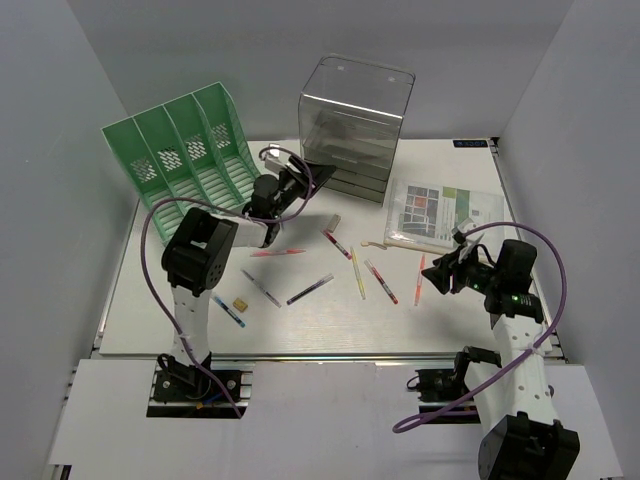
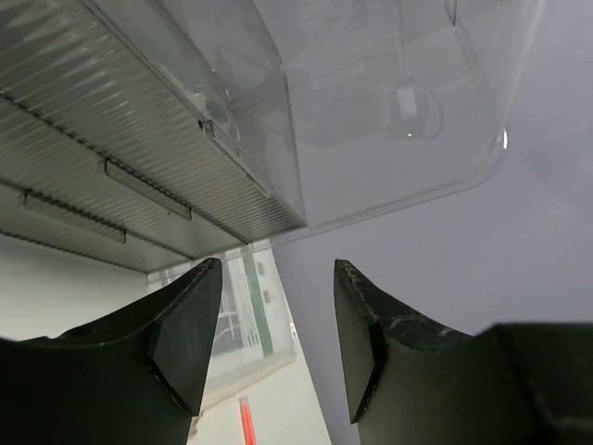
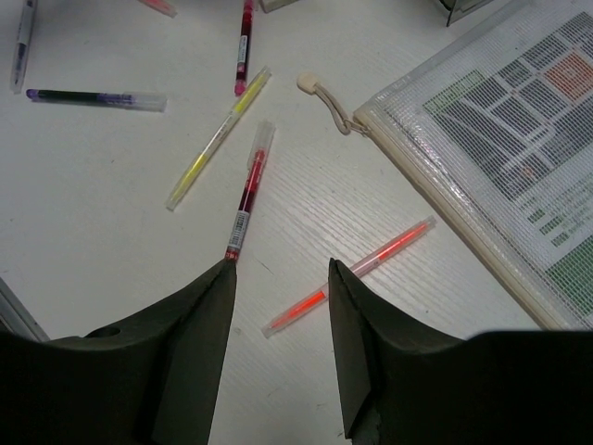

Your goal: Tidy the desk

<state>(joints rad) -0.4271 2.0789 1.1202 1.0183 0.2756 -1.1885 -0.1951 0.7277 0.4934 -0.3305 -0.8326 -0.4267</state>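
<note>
Both pairs of fingers stand apart, gripping nothing. The left fingers (image 1: 305, 165) point close at the clear drawer box (image 1: 355, 125) (its ribbed drawer fronts take up the upper left of that wrist view), with the green rack (image 1: 180, 150) beside the arm. The right fingers (image 1: 437, 277) hover over the white table (image 1: 330, 325), above a red pen (image 3: 248, 190) and an orange pen (image 3: 350, 276), with a yellow pen (image 3: 218, 139) and a mesh pouch (image 3: 500, 139) nearby.

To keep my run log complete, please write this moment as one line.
left gripper: open, empty, near drawer box | right gripper: open, empty, above orange pen | pens: scattered on desk | pouch: flat on desk
</note>
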